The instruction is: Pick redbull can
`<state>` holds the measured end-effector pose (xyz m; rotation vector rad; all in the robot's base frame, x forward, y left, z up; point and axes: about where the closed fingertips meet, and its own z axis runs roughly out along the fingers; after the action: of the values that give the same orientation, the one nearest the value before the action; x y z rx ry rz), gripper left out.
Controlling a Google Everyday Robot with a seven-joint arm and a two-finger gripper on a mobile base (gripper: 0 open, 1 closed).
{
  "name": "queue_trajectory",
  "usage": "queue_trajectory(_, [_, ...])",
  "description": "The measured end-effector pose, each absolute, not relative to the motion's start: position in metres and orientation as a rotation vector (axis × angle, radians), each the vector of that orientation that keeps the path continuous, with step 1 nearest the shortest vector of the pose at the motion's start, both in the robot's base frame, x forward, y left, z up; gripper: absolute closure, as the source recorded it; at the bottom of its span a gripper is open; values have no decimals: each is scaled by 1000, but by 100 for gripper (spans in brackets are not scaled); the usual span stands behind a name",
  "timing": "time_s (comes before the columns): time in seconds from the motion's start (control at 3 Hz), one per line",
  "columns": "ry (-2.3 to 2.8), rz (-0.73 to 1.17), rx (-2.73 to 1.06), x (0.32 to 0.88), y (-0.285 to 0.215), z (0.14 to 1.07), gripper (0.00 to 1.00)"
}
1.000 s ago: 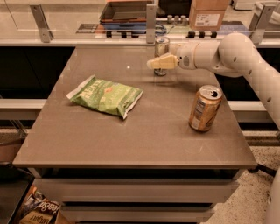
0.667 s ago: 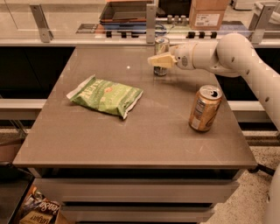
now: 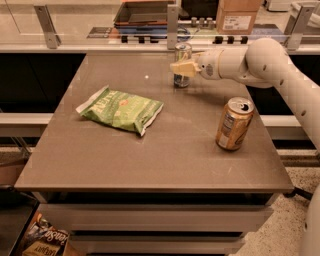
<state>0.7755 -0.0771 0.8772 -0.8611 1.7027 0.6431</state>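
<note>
one pincer (image 3: 183, 68) at redbull can (image 3: 183, 50), midsection hidden

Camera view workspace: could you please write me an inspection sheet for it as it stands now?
Surface: brown table.
Job's things: redbull can upright near the far edge, partly behind the gripper.
Clutter: green chip bag lying left of centre; gold-orange can upright at right.
Gripper: gripper at the redbull can's middle, reaching from the right.
Cables: black cable off the table's right side, near the lower edge.
Surroundings: cardboard box and dark tray behind.
</note>
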Motion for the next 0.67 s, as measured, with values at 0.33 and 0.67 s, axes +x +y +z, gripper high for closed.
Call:
queue_trajectory(0.33, [1702,647,-864,776,-74,876,100])
queue_trajectory(0.67, [1701,649,-870,774,-70,882,100])
